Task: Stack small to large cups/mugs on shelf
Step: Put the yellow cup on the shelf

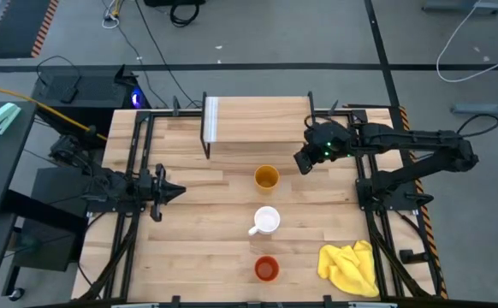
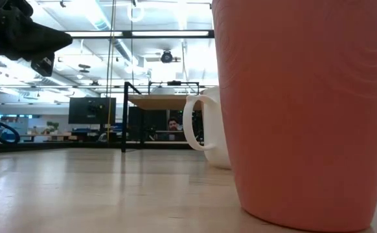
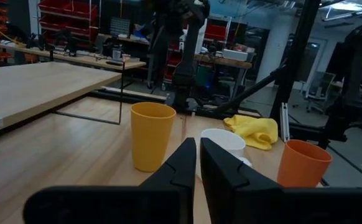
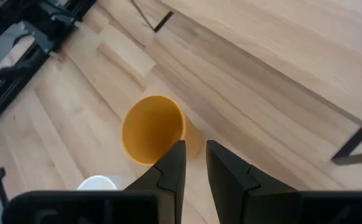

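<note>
High view: right gripper (image 1: 303, 162), jaws narrow & empty, hangs just beside yellow-orange tumbler (image 1: 266, 178), prob. approach step; next needs wider jaws over its rim; left gripper (image 1: 178, 190) waits nearly closed.

Right gripper (image 1: 303, 162) hangs mid-table, fingers (image 4: 168, 163) slightly parted; left gripper (image 1: 179, 190) (fingers together) waits at its edge.

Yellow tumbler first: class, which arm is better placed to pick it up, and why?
Probably the right. The right gripper hovers just beside the yellow tumbler, next to the shelf, and its wrist view looks down on it at a slant. The left gripper waits farther off at the table's left side.
</note>
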{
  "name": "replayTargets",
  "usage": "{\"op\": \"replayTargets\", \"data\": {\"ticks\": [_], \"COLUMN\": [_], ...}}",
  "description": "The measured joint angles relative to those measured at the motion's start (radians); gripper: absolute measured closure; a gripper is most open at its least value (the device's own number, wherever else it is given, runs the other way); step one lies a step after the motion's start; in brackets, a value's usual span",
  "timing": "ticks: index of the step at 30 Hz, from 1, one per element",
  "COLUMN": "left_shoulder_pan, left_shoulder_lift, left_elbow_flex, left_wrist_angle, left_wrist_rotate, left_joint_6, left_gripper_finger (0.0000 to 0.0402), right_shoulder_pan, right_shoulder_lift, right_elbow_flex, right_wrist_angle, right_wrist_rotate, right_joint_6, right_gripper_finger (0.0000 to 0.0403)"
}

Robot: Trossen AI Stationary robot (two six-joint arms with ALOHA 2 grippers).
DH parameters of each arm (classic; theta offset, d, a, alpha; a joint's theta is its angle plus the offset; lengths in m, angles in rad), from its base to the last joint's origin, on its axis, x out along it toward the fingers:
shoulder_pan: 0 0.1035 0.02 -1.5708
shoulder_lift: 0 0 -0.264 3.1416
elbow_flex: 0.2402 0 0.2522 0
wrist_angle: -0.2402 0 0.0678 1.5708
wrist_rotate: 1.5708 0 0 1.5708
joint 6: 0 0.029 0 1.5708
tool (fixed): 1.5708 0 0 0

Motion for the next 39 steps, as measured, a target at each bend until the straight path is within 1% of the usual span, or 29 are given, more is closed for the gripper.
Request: {"op": "replayTargets", "data": {"ticks": [9, 14, 19, 21, 26, 33, 39], "left_shoulder_pan": [0.0, 0.0, 0.0, 0.0, 0.0, 0.0, 0.0], "left_shoulder_lift": [0.0, 0.0, 0.0, 0.0, 0.0, 0.0, 0.0], "left_elbow_flex": [0.0, 0.0, 0.0, 0.0, 0.0, 0.0, 0.0], "left_wrist_angle": [0.0, 0.0, 0.0, 0.0, 0.0, 0.0, 0.0], "left_wrist_rotate": [0.0, 0.0, 0.0, 0.0, 0.0, 0.0, 0.0], "left_joint_6": [-0.043, -0.044, -0.044, -0.043, -0.044, -0.069, -0.068], "left_gripper_finger": [0.0365, 0.0371, 0.0372, 0.0369, 0.0366, 0.0377, 0.0374], "right_shoulder_pan": [0.0, 0.0, 0.0, 0.0, -0.018, -0.051, -0.048], "right_shoulder_lift": [0.22, 0.31, 0.356, 0.372, 0.421, 0.488, 0.533], "right_elbow_flex": [0.201, 0.275, 0.285, 0.285, 0.285, 0.286, 0.285], "right_wrist_angle": [-0.138, -0.206, -0.224, -0.229, -0.229, -0.225, -0.187], "right_wrist_rotate": [-0.03, -0.041, -0.093, -0.099, -0.109, -0.125, -0.155], "right_joint_6": [-0.125, -0.161, -0.144, -0.121, -0.116, -0.134, -0.166], "right_gripper_finger": [0.033, 0.0313, 0.0294, 0.0291, 0.0292, 0.0293, 0.0294]}}
